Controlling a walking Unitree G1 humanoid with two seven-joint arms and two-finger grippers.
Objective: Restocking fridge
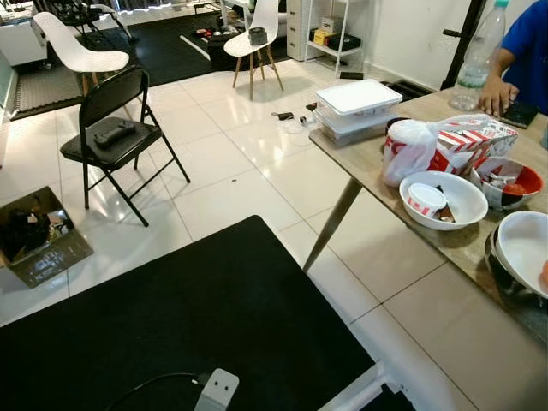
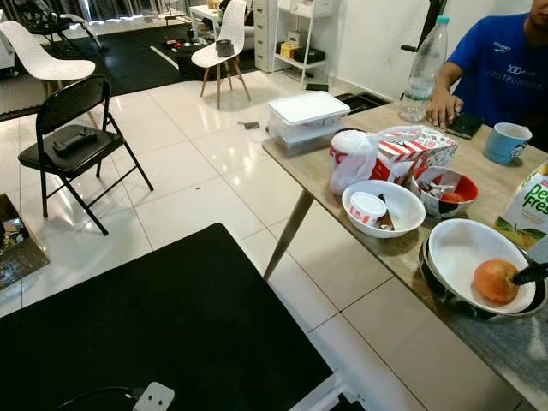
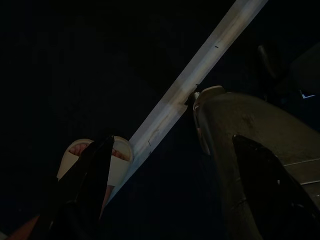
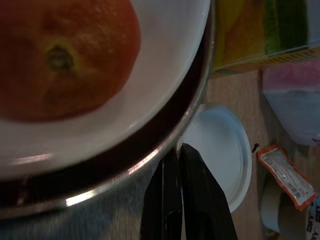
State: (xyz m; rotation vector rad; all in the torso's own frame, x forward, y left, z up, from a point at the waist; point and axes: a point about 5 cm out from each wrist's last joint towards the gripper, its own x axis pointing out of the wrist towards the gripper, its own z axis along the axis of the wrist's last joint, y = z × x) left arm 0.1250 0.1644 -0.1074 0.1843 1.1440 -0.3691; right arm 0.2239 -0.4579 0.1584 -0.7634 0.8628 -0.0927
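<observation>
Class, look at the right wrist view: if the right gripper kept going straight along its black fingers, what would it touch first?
Probably the rim of the metal bowl under the white bowl holding the tomato. The right gripper, fingers together, points at that rim, beside a white round lid; depth is unclear, so it could pass above.

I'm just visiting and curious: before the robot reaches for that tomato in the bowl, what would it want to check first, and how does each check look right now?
1. Tomato in sight: ok, it lies in the white bowl on the table's near end.
2. Right gripper near the fruit: ok, it is at the bowl's rim.
3. Right gripper open to grasp: not ok, its fingers are together.
4. Room beside the bowl: not ok, a juice carton stands close by.
5. Person out of the way: ok, seated at the table's far end, hand by the water bottle.
6. Left gripper free: cannot tell, its view is too dark.
</observation>
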